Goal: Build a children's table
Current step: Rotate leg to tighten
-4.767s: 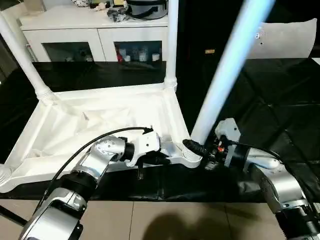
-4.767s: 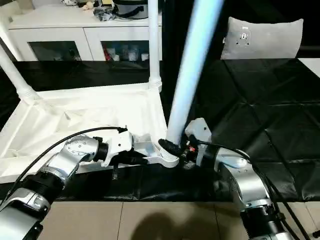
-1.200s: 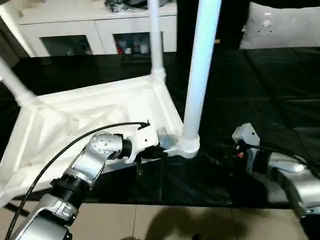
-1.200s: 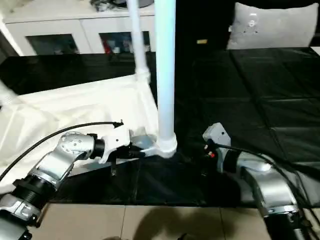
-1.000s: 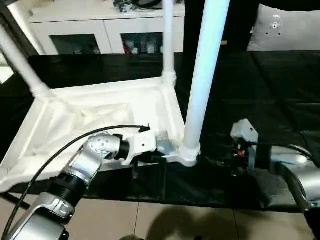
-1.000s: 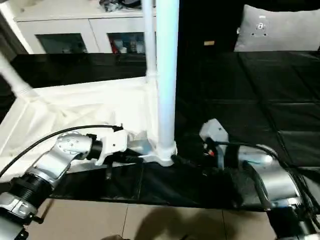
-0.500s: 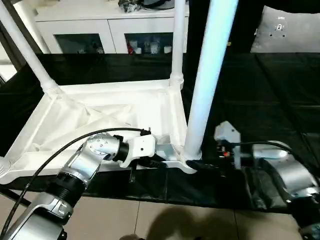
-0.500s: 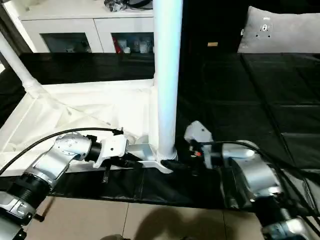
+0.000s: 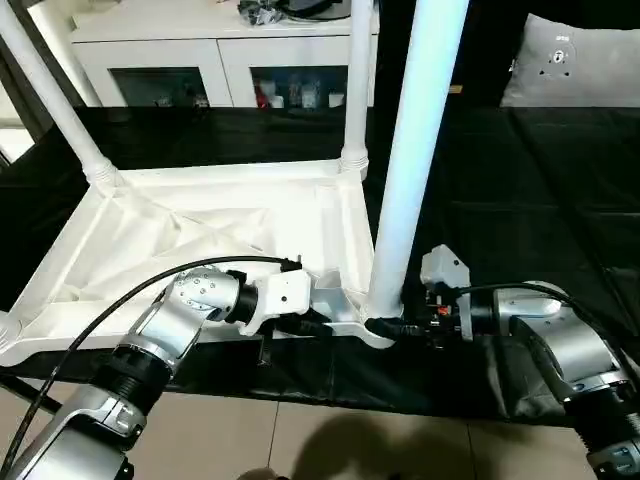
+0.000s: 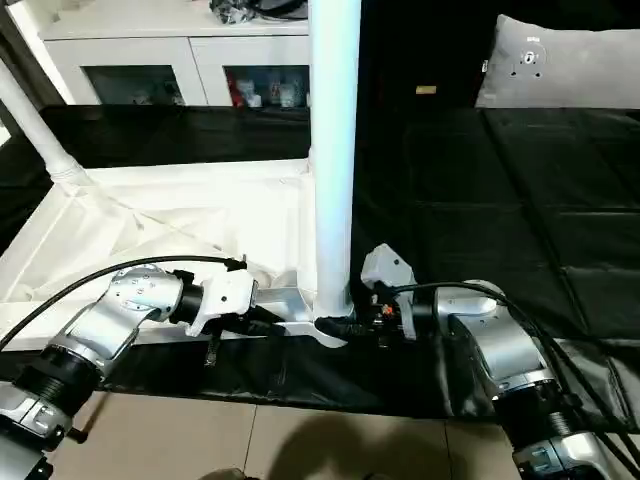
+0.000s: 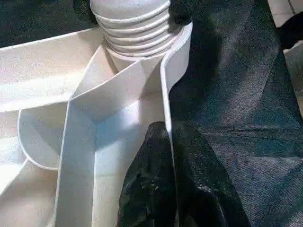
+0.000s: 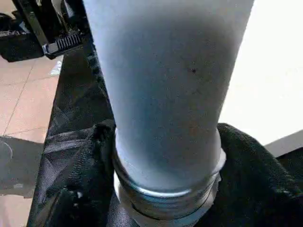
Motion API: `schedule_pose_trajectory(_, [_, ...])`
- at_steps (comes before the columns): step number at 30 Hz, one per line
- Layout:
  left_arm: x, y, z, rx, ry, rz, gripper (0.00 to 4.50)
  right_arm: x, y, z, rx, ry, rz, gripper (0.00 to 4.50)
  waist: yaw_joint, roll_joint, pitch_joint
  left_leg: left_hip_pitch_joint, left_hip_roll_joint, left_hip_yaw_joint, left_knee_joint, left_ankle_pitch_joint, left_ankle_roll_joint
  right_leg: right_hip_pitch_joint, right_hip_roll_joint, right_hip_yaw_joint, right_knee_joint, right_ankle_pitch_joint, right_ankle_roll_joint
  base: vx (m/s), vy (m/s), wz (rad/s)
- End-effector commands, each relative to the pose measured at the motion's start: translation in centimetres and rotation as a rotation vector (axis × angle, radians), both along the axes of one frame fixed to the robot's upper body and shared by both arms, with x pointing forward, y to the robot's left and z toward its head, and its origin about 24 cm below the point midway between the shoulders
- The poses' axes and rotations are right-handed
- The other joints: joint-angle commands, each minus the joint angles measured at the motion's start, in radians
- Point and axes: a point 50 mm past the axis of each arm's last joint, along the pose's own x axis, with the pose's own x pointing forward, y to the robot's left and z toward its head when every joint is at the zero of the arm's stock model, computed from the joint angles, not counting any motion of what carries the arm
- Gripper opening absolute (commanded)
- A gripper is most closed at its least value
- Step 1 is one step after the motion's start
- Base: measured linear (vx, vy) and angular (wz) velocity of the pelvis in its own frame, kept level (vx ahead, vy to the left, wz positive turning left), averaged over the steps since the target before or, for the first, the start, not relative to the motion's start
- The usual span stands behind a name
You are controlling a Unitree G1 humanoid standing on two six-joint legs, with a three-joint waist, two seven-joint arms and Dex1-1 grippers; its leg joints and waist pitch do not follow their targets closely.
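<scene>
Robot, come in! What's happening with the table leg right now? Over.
Left end effector pinching tabletop rim. Right end effector around near leg base, at corner socket. Nothing blocking.

One table top; three legs upright; two end effectors; one cabinet.

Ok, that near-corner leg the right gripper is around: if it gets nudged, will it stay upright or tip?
Probably wobbles: the leg is long and tall above its corner socket, and threads still show at its base, so it looks not fully seated. It seems stiff and light, hollow plastic. The right gripper flanks the base and the left gripper pinches the rim.
</scene>
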Motion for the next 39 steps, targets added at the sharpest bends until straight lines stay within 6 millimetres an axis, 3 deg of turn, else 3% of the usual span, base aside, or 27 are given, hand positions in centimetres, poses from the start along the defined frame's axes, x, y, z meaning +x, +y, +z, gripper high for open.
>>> schedule_pose_trajectory(1, [-1.0,-0.5,-0.4,0.002,0.051,-0.065,0.0,-0.4,0.6,-0.2,0.013,0.035,-0.001,2.78,0.001,-0.024,-0.076,-0.005,0.052,-0.006,-0.06,-0.077,0.118,0.065,-0.065,0.057,-0.055,-0.231,-0.174,0.0,0.0,0.0])
schedule_pose_trajectory(5, [-0.7,-1.4,-0.5,-0.051,0.071,0.092,0.0,-0.2,2.2,-1.3,0.042,0.068,-0.144,2.75,-0.002,-0.022,-0.074,-0.004,0.054,-0.007,-0.063,-0.085,0.108,0.064,-0.065,0.058,-0.056,-0.235,-0.176,0.0,0.0,0.0])
schedule_pose_trajectory(6, [-0.5,-1.6,-0.5,-0.066,0.078,0.137,0.0,-0.1,2.6,-1.5,0.048,0.072,-0.187,2.74,-0.009,-0.021,-0.07,-0.005,0.054,-0.007,-0.067,-0.097,0.092,0.062,-0.065,0.059,-0.058,-0.249,-0.176,0.0,0.0,0.0])
schedule_pose_trajectory(7, [-0.4,-1.8,-0.5,-0.076,0.083,0.166,0.0,0.0,2.9,-1.7,0.052,0.073,-0.215,2.74,-0.016,-0.022,-0.067,0.001,0.048,-0.007,-0.071,-0.152,0.066,0.061,-0.063,0.053,-0.071,-0.331,-0.158,0.0,0.0,0.0])
schedule_pose_trajectory(8, [-0.4,-2.2,-0.5,-0.091,0.089,0.197,0.0,0.2,3.4,-1.9,0.071,0.081,-0.26,2.74,-0.024,-0.028,-0.065,-0.002,0.045,-0.009,-0.074,-0.184,0.051,0.066,-0.064,0.051,-0.076,-0.389,-0.133,0.0,0.0,0.0])
schedule_pose_trajectory(11, [-0.6,-4.0,-0.1,-0.134,0.102,0.268,0.0,1.2,4.8,-2.4,0.097,0.095,-0.425,2.74,-0.044,-0.026,-0.058,0.005,0.045,-0.012,-0.079,-0.253,0.025,0.061,-0.065,0.05,-0.088,-0.484,-0.105,0.0,0.0,0.0])
schedule_pose_trajectory(12, [-0.7,-4.2,-0.1,-0.137,0.102,0.274,0.0,1.3,4.9,-2.5,0.097,0.098,-0.44,2.73,-0.057,-0.027,-0.056,0.001,0.041,-0.015,-0.079,-0.273,0.017,0.063,-0.065,0.046,-0.092,-0.512,-0.093,0.0,0.0,0.0])
schedule_pose_trajectory(16, [-0.6,-7.4,0.4,-0.156,0.038,0.388,0.0,3.0,6.4,-3.5,0.047,0.12,-0.699,2.73,-0.092,-0.028,-0.053,0.012,0.034,-0.017,-0.075,-0.323,0.014,0.051,-0.062,0.039,-0.109,-0.571,-0.07,0.0,0.0,0.0])
schedule_pose_trajectory(18, [-0.5,-7.9,0.6,-0.172,0.024,0.407,0.0,3.2,6.4,-3.6,0.046,0.116,-0.728,2.73,-0.101,-0.027,-0.053,0.016,0.03,-0.018,-0.072,-0.341,0.02,0.05,-0.061,0.033,-0.118,-0.593,-0.057,0.0,0.0,0.0])
schedule_pose_trajectory(19, [-0.4,-8.1,0.7,-0.181,0.021,0.427,0.0,3.2,6.4,-3.7,0.059,0.124,-0.731,2.73,-0.102,-0.031,-0.055,0.014,0.03,-0.017,-0.071,-0.34,0.029,0.051,-0.061,0.034,-0.118,-0.584,-0.054,0.0,0.0,0.0])
schedule_pose_trajectory(21, [-0.2,-8.3,0.9,-0.185,0.015,0.457,0.0,3.1,6.3,-3.7,0.082,0.139,-0.744,3.29,-0.098,-0.029,-0.056,0.014,0.031,-0.017,-0.073,-0.336,0.039,0.049,-0.061,0.038,-0.117,-0.57,-0.056,0.0,0.0,0.0])
schedule_pose_trajectory(23, [0.1,-8.1,0.8,-0.165,-0.009,0.465,0.0,2.9,6.0,-3.7,0.103,0.136,-0.742,3.45,-0.095,-0.03,-0.057,0.009,0.034,-0.019,-0.076,-0.323,0.045,0.053,-0.061,0.041,-0.112,-0.534,-0.066,0.0,0.0,0.0])
schedule_pose_trajectory(25, [0.1,-7.9,0.7,-0.153,-0.012,0.469,0.0,2.8,5.6,-3.5,0.11,0.121,-0.739,3.53,-0.086,-0.027,-0.061,0.01,0.037,-0.017,-0.076,-0.296,0.05,0.052,-0.062,0.047,-0.105,-0.473,-0.089,0.0,0.0,0.0])
schedule_pose_trajectory(26, [0.1,-7.8,0.7,-0.15,-0.013,0.473,0.0,2.8,5.6,-3.5,0.112,0.117,-0.741,3.84,-0.084,-0.023,-0.061,0.009,0.039,-0.017,-0.078,-0.292,0.051,0.053,-0.063,0.049,-0.103,-0.459,-0.096,0.0,0.0,0.0])
schedule_pose_trajectory(27, [0.2,-7.4,0.6,-0.141,-0.015,0.481,0.0,2.7,5.0,-3.2,0.132,0.098,-0.732,3.84,-0.083,-0.023,-0.061,0.002,0.039,-0.018,-0.079,-0.28,0.054,0.06,-0.062,0.048,-0.098,-0.436,-0.103,0.0,0.0,0.0])
schedule_pose_trajectory(31, [0.8,-6.2,0.2,-0.108,-0.018,0.505,0.0,2.2,3.3,-2.5,0.131,0.043,-0.684,4.28,-0.065,-0.023,-0.065,0.005,0.042,-0.013,-0.078,-0.24,0.068,0.061,-0.062,0.054,-0.091,-0.365,-0.124,0.0,0.0,0.0])
schedule_pose_trajectory(36, [1.4,-4.7,-0.2,-0.078,-0.022,0.504,0.0,0.9,0.5,-1.4,0.108,-0.03,-0.56,4.45,-0.044,-0.023,-0.067,0.001,0.041,-0.01,-0.074,-0.194,0.088,0.069,-0.061,0.055,-0.087,-0.328,-0.126,0.0,0.0,0.0])
schedule_pose_trajectory(39, [1.5,-4.0,-0.3,-0.057,-0.019,0.477,0.0,0.2,-1.0,-0.7,0.075,-0.057,-0.485,4.45,-0.042,-0.022,-0.064,0.001,0.042,-0.011,-0.076,-0.204,0.093,0.069,-0.061,0.053,-0.089,-0.344,-0.125,0.0,0.0,0.0])
